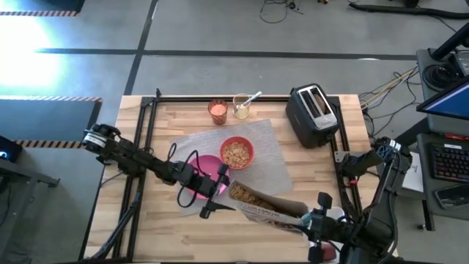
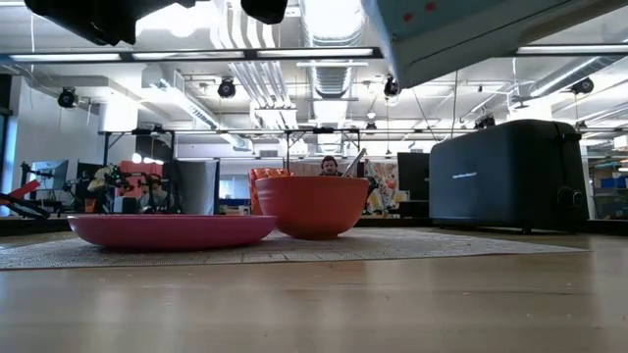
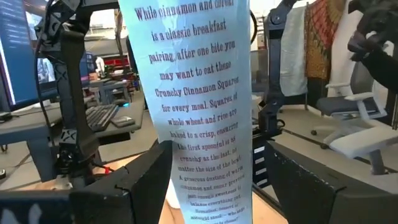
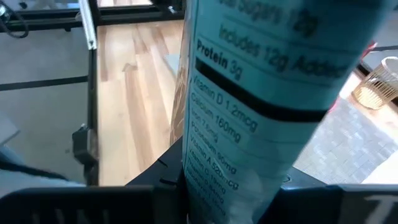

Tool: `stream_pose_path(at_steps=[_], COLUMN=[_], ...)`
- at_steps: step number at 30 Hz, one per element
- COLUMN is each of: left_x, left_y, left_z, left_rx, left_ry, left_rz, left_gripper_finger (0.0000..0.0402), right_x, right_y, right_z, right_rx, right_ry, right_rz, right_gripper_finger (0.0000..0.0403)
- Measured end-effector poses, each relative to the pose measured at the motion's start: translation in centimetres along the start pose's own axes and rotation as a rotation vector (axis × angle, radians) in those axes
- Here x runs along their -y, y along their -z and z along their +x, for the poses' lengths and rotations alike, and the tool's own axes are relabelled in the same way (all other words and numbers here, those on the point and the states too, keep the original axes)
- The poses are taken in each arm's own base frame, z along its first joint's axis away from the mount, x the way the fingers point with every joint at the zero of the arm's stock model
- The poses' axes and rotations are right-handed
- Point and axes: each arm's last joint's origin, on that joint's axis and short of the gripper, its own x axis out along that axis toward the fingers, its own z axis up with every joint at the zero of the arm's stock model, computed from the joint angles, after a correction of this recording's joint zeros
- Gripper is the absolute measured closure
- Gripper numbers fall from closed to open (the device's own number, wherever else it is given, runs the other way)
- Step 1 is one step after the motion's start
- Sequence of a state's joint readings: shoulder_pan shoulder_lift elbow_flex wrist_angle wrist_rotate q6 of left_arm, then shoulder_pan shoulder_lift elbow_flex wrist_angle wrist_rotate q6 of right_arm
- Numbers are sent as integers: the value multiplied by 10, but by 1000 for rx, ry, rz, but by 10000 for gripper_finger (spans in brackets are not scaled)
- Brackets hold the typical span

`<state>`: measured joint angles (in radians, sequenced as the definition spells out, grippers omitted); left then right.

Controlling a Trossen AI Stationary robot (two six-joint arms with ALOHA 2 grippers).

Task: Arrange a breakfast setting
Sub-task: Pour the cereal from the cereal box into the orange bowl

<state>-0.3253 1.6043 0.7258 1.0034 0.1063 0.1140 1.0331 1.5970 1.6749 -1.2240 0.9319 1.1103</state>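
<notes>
A light-blue cereal box [image 1: 267, 207] is held upright in the air above the table's near side, between both grippers. My right gripper [image 1: 316, 220] is shut on its right end. My left gripper [image 1: 220, 192] is at its left end, above the round pink plate [image 1: 207, 167]. The orange-red bowl [image 1: 237, 152] holds cereal and stands on the grey mat [image 1: 275, 158] beside the plate. The small orange cup [image 1: 218, 111] stands at the far edge, next to a clear cup [image 1: 241, 108] with a spoon in it. My left gripper is part open at the box's left end, its two fingers [image 3: 146, 177] not yet closed on the box [image 3: 208, 186]. The fingers come level from the table's left, along the box. The box is clear of the table. My right gripper pinches the box near its right end [image 4: 214, 177], one finger on each of two opposite faces. The fingers come from the table's right side. The box reaches away from them toward the left gripper, lifted clear.
A black toaster [image 1: 313, 115] stands at the far right of the table. A black frame [image 1: 146, 132] runs along the left and far edges. Bare wood lies at the near left [image 1: 157, 235].
</notes>
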Motion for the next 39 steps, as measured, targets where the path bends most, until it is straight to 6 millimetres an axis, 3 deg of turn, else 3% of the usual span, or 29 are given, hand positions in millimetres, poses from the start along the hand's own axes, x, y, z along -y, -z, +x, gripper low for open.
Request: stream_pose_path(at_steps=[17, 27, 39], left_x=[-6, -6, -8], left_y=[-7, -5, -9], left_z=[14, 15, 24], left_rx=[-87, -95, 17], left_ry=[56, 39, 84], left_rz=[-9, -38, 52], left_gripper_finger=[164, 199, 205], right_x=[8, 8, 6], right_y=[-9, -9, -11], right_z=[14, 15, 15], right_rx=[-12, -9, 30], right_ry=[52, 57, 58], right_rz=[-30, -33, -41], right_gripper_finger=[312, 312, 312])
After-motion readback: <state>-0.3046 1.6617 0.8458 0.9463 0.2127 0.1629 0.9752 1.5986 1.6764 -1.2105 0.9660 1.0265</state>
